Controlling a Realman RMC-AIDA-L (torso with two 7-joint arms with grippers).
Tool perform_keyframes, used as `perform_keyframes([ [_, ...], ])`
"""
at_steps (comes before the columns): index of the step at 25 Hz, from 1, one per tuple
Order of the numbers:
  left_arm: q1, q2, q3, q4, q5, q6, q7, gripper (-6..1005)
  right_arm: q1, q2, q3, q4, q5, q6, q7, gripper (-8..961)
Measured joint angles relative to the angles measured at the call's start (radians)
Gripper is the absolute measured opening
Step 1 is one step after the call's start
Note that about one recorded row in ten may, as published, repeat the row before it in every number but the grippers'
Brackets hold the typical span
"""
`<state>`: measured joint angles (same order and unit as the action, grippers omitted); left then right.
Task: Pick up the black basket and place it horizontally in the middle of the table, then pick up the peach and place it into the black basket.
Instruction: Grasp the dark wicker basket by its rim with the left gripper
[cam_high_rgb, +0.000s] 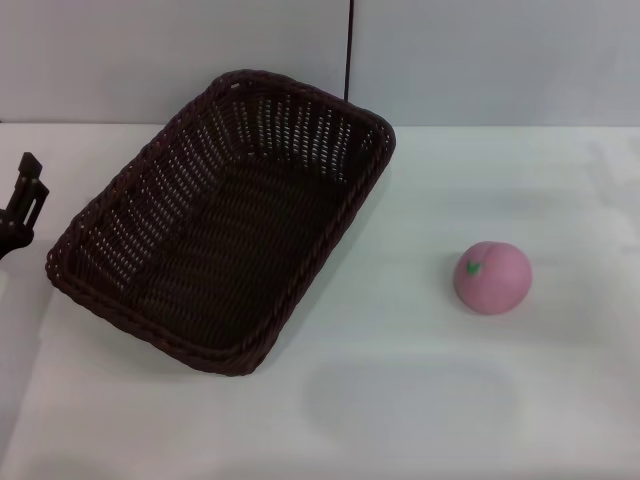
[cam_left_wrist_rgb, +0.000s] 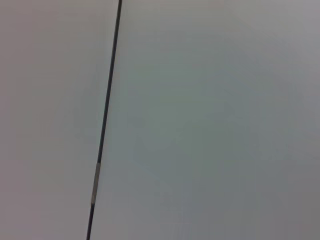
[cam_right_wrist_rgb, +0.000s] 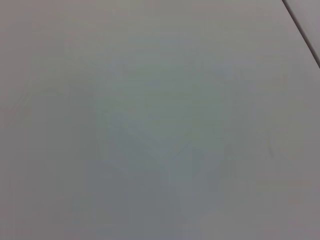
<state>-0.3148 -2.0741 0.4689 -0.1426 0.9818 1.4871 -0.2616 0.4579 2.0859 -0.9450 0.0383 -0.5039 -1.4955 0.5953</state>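
**Nothing moved yet: basket still askew, peach still outside it**

You are at the very start, as far as these views let you judge. The black basket sits on the left half of the table, empty, and not gripped by anything. Its long axis runs diagonally: one short end points toward the far wall and slightly to the right, the other short end comes toward you and to the left. So it is neither centred nor horizontal, and both parts of the first step remain: lift it, turn it until the long side lies across the table, and set it in the middle.

The peach rests on the bare tabletop on the right side, well apart from the basket, with its small green leaf mark facing the left. It is untouched, so the second step is also still to do.

Your left gripper shows only as a dark piece at the left edge of the head view, near the basket's near-left corner but not touching it; you cannot tell whether its fingers are spread or closed. Your right gripper is not visible in any view. Both wrist cameras show only plain pale surface, the left one crossed by a thin dark line, so they give you nothing about the basket or fruit.
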Motion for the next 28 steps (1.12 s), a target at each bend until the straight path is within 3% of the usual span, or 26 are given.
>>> perform_keyframes([
  [16,0.022,0.010,0.035,0.022,0.025,0.039,-0.069,769,-0.002,-0.003,0.006,-0.015,0.002,0.005,0.000,641],
  [20,0.051,0.016,0.123,0.196,0.096,0.021,-0.294,770,-0.013,-0.003,0.006,-0.014,0.001,0.008,-0.001,641],
  [22,0.051,0.016,0.123,0.196,0.096,0.021,-0.294,771,-0.021,-0.003,0.007,-0.016,0.001,0.012,-0.002,641],
  [23,0.064,0.017,0.148,0.265,0.104,0.019,-0.367,771,-0.023,-0.003,0.006,-0.016,0.001,0.012,-0.002,641],
  [24,0.119,0.017,0.181,0.502,0.128,0.012,-0.607,771,-0.025,-0.003,0.006,-0.016,0.001,0.012,-0.002,641],
  [25,0.125,0.017,0.181,0.536,0.135,0.009,-0.637,771,-0.027,-0.003,0.006,-0.017,0.001,0.012,-0.002,641],
  [26,0.145,0.017,0.183,0.657,0.176,-0.011,-0.750,772,-0.030,-0.003,0.006,-0.018,0.002,0.012,-0.002,641],
  [27,0.145,0.017,0.183,0.657,0.176,-0.011,-0.750,772,-0.030,-0.003,0.006,-0.018,0.002,0.012,-0.002,641],
  [28,0.151,0.017,0.183,0.729,0.212,-0.030,-0.817,772,-0.031,-0.003,0.006,-0.018,0.002,0.011,-0.002,641],
])
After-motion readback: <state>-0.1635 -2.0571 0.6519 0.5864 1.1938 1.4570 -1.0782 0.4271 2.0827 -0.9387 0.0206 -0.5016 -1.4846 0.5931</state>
